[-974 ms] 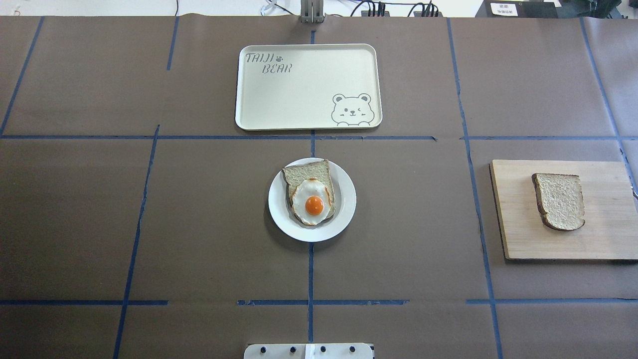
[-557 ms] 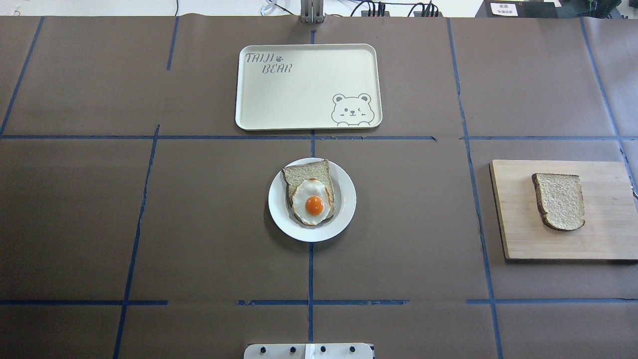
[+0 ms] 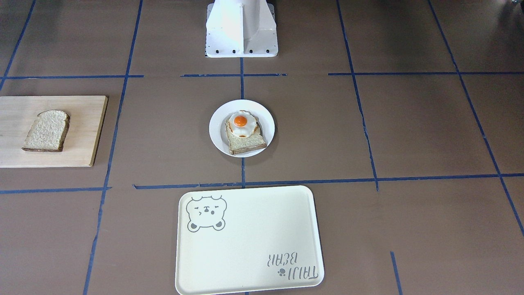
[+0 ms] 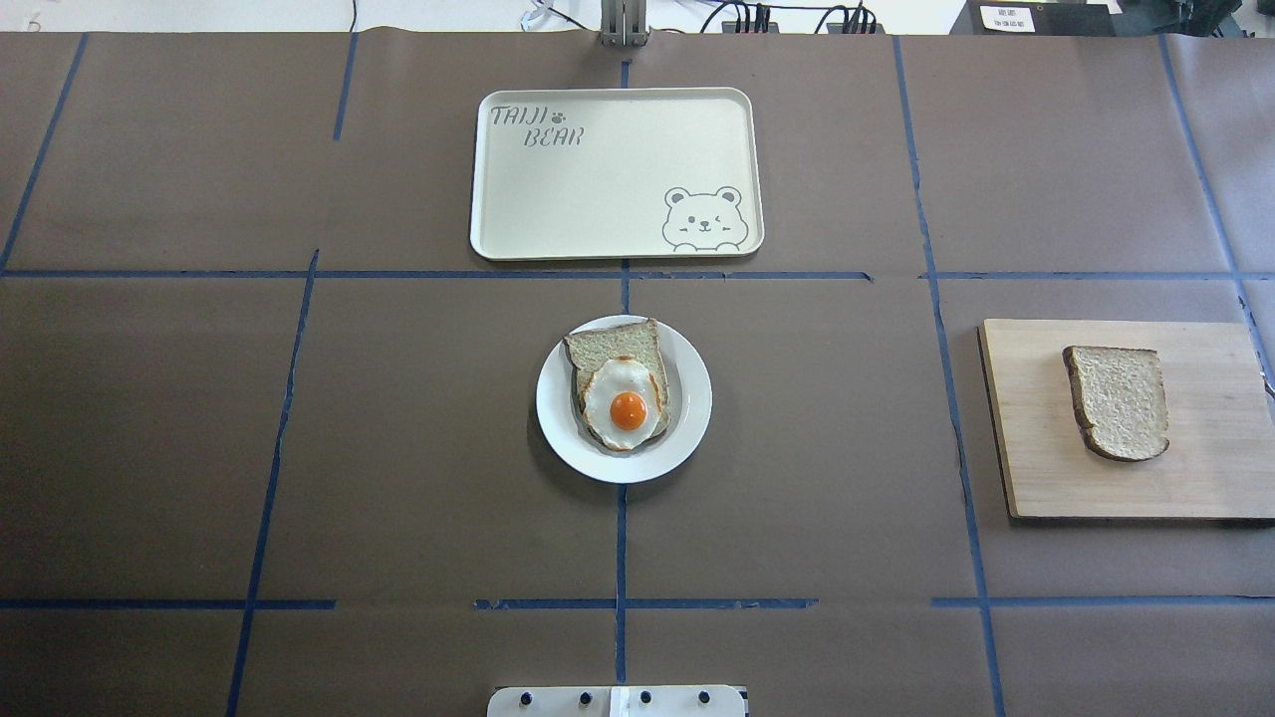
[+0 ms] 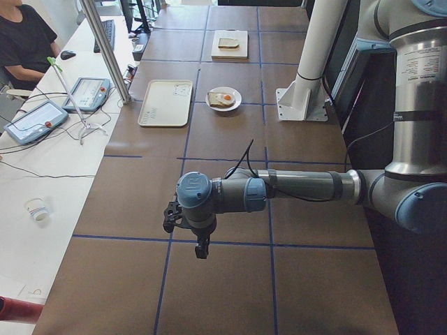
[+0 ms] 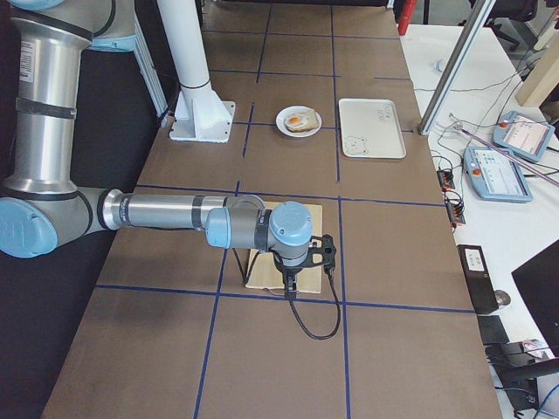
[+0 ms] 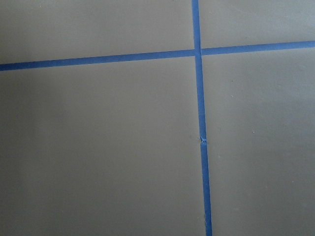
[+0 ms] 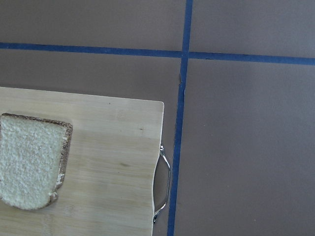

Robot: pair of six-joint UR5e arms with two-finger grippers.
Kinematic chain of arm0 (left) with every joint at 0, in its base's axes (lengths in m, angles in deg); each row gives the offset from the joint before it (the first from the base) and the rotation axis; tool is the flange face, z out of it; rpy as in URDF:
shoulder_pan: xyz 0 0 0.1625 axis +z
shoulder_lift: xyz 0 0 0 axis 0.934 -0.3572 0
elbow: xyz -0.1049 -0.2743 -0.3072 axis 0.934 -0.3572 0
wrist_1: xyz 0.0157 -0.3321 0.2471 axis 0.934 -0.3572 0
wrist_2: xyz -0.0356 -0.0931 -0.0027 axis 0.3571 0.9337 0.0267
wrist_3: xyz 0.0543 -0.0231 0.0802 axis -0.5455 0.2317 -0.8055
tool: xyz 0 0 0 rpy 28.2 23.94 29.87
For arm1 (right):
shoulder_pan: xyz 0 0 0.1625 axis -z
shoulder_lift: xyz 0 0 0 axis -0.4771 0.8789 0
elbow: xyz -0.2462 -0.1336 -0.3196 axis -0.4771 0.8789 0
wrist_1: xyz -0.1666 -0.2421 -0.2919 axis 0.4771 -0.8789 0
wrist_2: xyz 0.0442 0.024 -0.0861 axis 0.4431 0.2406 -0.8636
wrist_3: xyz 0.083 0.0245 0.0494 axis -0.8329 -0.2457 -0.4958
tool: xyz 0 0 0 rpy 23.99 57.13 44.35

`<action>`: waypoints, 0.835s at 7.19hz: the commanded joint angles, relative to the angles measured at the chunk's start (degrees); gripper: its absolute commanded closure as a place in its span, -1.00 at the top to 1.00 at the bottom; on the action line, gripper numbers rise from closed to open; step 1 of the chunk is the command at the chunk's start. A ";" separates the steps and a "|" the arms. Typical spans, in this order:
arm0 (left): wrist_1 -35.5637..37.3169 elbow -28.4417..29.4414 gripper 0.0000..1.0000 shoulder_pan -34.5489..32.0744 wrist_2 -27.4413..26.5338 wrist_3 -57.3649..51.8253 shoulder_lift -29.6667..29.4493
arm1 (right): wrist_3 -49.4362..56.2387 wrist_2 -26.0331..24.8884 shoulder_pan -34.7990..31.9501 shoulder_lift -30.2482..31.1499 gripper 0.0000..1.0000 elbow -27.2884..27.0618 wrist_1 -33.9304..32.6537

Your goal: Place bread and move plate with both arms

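The bread (image 4: 1118, 401) lies flat on a wooden cutting board (image 4: 1026, 448) at the table's right; it also shows in the right wrist view (image 8: 29, 164). The white plate (image 4: 687, 438) sits mid-table and holds a toast slice with a fried egg (image 4: 628, 398). My right gripper (image 6: 289, 272) shows only in the exterior right view, hovering over the board's outer end. My left gripper (image 5: 170, 216) shows only in the exterior left view, over bare table far from the plate. I cannot tell whether either is open or shut.
A cream tray with a bear drawing (image 4: 598, 199) lies beyond the plate. The board has a metal handle (image 8: 165, 182) on its outer edge. The robot's base (image 3: 241, 28) stands at the near table edge. Blue tape lines cross the brown table.
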 commanded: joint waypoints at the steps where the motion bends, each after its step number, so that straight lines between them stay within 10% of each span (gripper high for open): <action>1: -0.12 -0.16 1.00 0.00 0.01 -0.03 0.00 | -0.11 -0.10 0.00 -0.25 0.99 -0.03 0.01; 6: 0.23 -4.29 1.00 -0.18 0.01 0.15 1.49 | -6.07 -0.19 0.00 -2.98 0.99 1.73 2.11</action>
